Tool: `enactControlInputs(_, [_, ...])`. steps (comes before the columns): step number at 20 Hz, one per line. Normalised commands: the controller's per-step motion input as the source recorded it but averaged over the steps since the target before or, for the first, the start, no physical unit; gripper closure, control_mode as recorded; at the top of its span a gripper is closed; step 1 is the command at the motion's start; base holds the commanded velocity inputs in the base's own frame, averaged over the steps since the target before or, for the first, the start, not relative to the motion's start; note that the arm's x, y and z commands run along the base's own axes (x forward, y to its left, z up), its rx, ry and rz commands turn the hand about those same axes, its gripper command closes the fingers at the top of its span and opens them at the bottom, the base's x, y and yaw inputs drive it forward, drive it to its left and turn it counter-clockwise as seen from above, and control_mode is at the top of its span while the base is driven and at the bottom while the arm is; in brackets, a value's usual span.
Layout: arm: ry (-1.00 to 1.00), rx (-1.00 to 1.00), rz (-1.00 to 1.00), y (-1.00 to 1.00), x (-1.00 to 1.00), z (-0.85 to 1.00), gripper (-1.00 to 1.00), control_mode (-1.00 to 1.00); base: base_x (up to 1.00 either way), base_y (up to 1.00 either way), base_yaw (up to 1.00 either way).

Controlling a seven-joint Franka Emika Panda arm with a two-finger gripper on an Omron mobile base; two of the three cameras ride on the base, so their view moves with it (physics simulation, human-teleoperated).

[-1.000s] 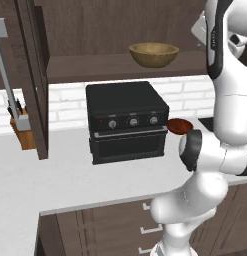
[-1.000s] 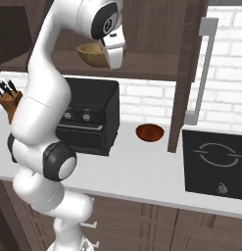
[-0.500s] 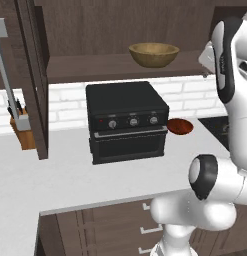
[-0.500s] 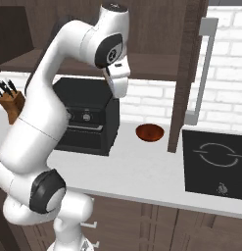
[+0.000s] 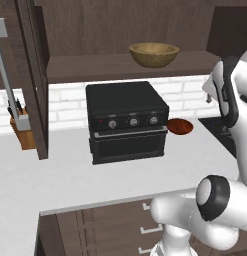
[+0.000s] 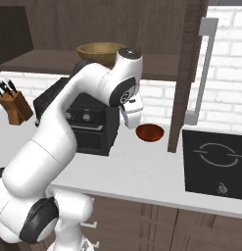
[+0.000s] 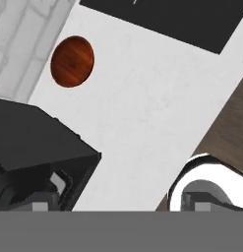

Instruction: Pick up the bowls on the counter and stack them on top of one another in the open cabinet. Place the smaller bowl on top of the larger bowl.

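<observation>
Arm: the white arm rises from the base, bends high over the counter [image 6: 142, 171] and turns its hand downward in front of the black toaster oven [image 5: 126, 120].
Gripper: the gripper [image 6: 133, 117] hangs in the air above the counter, just right of the oven, pointing down; it holds nothing and its jaws stand wide apart.
Red bowl: the small dark red bowl [image 6: 150, 132] sits upright on the counter, close to the white brick wall, between the oven and the tall dark cabinet door [image 6: 187, 73].
Red bowl against gripper: in the right base view the bowl lies just beside and below the gripper, a little to its right, not touching; the hand view looks down on it off to one side, toward the upper left [image 7: 72, 61].
Tan bowl: the wide tan wooden bowl [image 5: 153, 54] stands upright on the cabinet shelf [image 5: 95, 67], above the oven.
Edges: the oven's right side is near the red bowl; the black cooktop [image 6: 214, 162] lies on the counter beyond the door.
Open room: bare white counter stretches from the red bowl toward the front edge.
Far left: a knife block [image 5: 22, 131] stands well apart from the bowls.
</observation>
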Motion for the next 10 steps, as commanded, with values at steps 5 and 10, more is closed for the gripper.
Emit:
enactControlInputs(5, [0.12, 0.00, 0.00, -0.34, 0.83, -0.23, -1.00, -1.00, 0.00, 0.00, 0.00])
enactControlInputs(10, [0.19, 0.00, 0.00, -0.45, 1.00, -0.28, -1.00, -1.00, 0.00, 0.00, 0.00])
